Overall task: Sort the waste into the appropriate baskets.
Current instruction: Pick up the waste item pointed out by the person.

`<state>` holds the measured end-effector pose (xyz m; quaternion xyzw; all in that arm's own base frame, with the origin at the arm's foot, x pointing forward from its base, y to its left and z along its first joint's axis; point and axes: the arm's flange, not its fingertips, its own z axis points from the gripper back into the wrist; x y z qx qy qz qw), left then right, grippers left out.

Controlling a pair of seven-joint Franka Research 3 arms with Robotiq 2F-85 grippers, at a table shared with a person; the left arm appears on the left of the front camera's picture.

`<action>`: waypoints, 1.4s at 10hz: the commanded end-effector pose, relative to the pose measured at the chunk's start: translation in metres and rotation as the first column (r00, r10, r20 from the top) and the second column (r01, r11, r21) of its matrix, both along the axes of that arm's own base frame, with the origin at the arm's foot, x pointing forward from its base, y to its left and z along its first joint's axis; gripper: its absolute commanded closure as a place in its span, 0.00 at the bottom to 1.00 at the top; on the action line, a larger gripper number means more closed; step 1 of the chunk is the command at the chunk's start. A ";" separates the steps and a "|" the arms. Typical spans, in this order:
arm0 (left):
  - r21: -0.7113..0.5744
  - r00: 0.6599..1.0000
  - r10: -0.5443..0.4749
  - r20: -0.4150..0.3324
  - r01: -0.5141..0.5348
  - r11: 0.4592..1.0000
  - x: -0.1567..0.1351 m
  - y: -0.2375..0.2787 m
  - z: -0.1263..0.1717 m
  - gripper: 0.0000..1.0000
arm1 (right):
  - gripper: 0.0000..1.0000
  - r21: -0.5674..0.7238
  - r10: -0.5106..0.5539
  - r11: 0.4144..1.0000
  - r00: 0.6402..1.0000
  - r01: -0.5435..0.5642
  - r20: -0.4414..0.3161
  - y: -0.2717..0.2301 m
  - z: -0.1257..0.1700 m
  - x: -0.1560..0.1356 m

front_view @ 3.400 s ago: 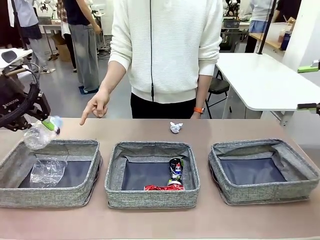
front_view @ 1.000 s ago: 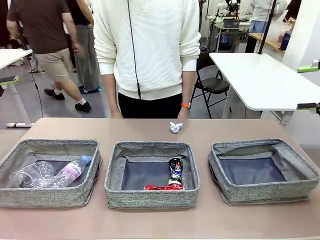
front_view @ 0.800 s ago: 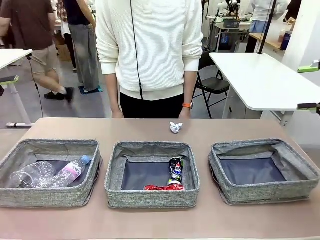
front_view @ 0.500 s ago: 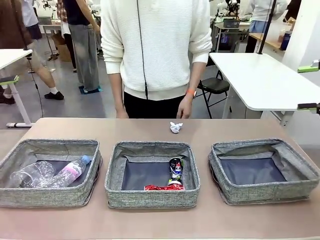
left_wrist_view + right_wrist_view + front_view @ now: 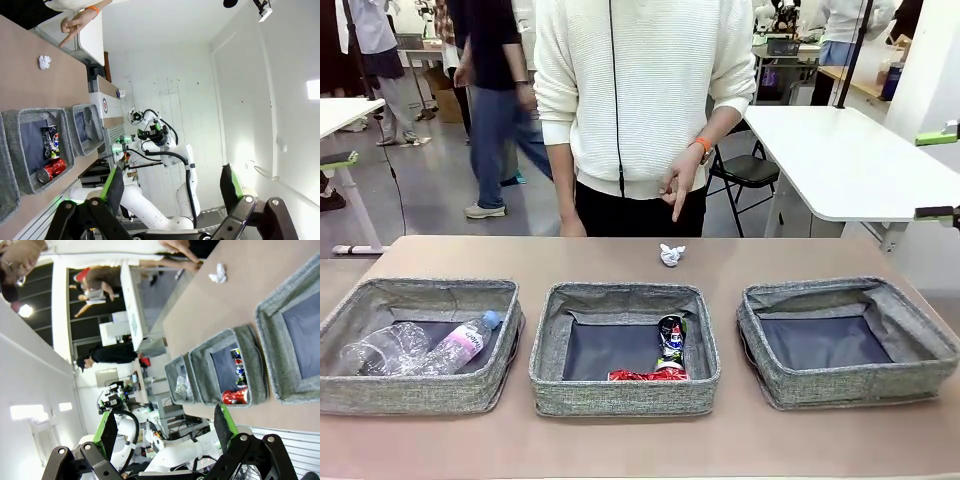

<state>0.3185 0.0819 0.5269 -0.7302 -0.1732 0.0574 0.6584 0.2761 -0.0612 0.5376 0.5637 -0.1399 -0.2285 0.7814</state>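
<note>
Person's hand [image 5: 681,184] now raised, index finger pointing down at paper wad [image 5: 671,255], far centre of table [image 5: 740,440], grasping nothing. Bottles [image 5: 420,348] in left basket [image 5: 418,345], cans [image 5: 665,358] in middle basket [image 5: 624,347], right basket [image 5: 847,341] empty. Left gripper [image 5: 172,192] and right gripper [image 5: 162,432] wide open, empty. Wad likely next pick.

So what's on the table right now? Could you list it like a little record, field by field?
left basket: two clear plastic bottles, one blue-capped
middle basket: crushed red can and dark can
right basket: nothing visible inside
loose on table: white paper wad, beyond the middle basket
person's hand: raised above the wad, finger pointing down toward it
left gripper: open, holding nothing, away from the table
right gripper: open, holding nothing, away from the table
left to sort: the paper wad
</note>
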 end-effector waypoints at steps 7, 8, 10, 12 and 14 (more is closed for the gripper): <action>-0.011 1.000 0.000 0.022 0.001 1.000 -0.001 -0.001 0.002 0.00 | 0.00 -0.121 0.058 0.991 0.998 -0.055 0.024 0.041 -0.002 0.033; -0.011 1.000 0.000 0.022 0.001 1.000 -0.001 -0.001 0.002 0.00 | 0.00 -0.233 0.120 0.966 0.993 -0.113 0.013 0.085 -0.014 0.068; -0.011 1.000 0.000 0.022 0.001 1.000 -0.001 -0.001 0.002 0.00 | 0.00 -0.457 0.099 0.885 0.995 -0.095 -0.016 0.164 -0.061 0.134; -0.011 1.000 0.000 0.022 0.001 1.000 -0.001 -0.001 0.002 0.00 | 0.00 -0.588 0.057 0.809 0.998 -0.022 0.041 0.191 -0.089 0.159; -0.011 1.000 0.000 0.022 0.001 1.000 -0.001 -0.001 0.002 0.00 | 0.00 -0.522 0.118 0.846 0.993 -0.106 -0.009 0.205 -0.081 0.122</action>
